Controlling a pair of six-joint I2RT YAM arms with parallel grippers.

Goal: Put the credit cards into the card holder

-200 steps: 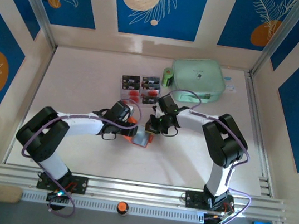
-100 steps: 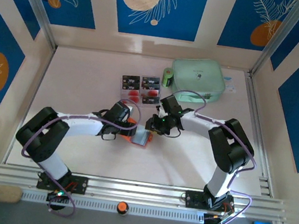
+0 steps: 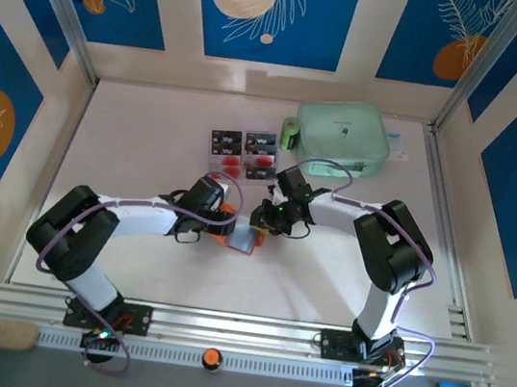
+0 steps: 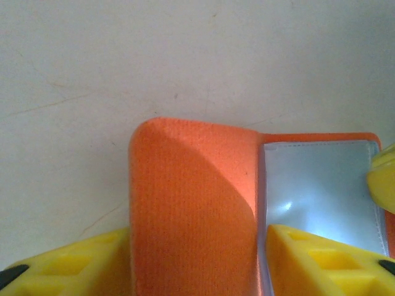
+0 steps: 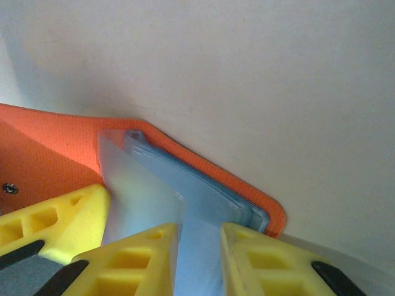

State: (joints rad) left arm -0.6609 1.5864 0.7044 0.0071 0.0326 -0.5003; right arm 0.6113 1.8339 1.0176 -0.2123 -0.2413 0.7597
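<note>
While our left fingers (image 4: 197,259) straddle the card holder (image 3: 238,233) mid-surface and our right fingers (image 5: 200,259) are parted over its grey pockets (image 5: 185,197), a slip could close them before the credit cards (image 3: 243,151) arrive.

The holder (image 3: 238,235) is found on the table (image 3: 148,148) between the left gripper (image 3: 218,222) and the right gripper (image 3: 264,220). Several cards (image 3: 243,150) are laid in two columns behind both grippers. A pouch (image 3: 343,136) is placed behind the right gripper, just right of the cards.
</note>
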